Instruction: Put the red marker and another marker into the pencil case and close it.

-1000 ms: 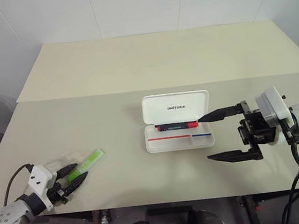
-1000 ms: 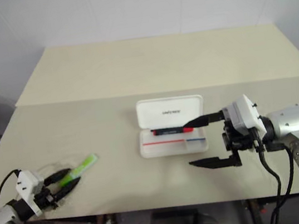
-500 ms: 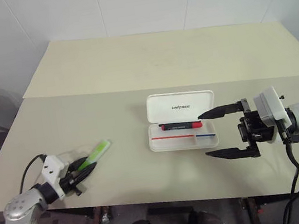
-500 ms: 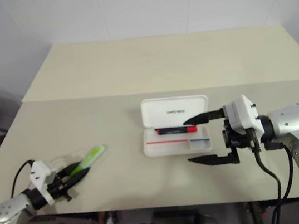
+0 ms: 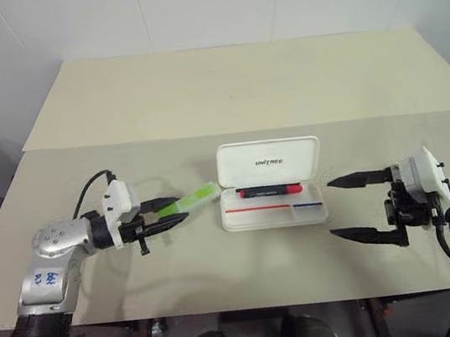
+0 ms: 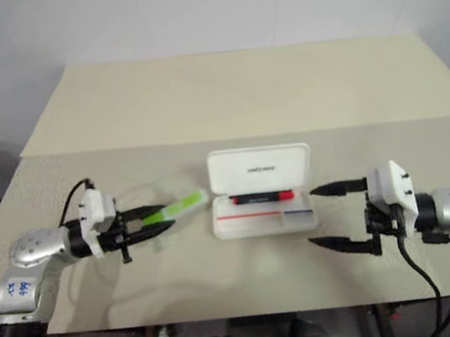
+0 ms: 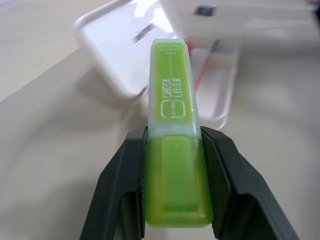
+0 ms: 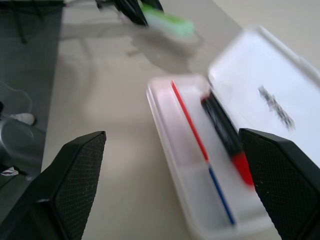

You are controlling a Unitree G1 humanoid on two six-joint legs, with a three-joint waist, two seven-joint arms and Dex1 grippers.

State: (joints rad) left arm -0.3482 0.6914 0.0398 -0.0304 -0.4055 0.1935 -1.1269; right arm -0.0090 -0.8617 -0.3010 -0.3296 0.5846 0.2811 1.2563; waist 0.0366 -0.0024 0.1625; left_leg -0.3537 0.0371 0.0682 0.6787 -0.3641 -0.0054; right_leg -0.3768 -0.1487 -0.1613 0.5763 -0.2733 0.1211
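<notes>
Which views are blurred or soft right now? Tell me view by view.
Right wrist view: the pencil case, the red marker and the green highlighter are smeared. Left wrist view: the highlighter's label is crisp, the case behind it out of focus. Right eye view: softer than the left eye view.

We see silver-grey arm shells, each ending in a white boxy wrist block and a black gripper mount. The left gripper (image 5: 169,212) and right gripper (image 5: 354,208) each carry two long, tapering black fingers. Black cables loop from both wrists; blue handwritten marks sit on the left forearm.
</notes>
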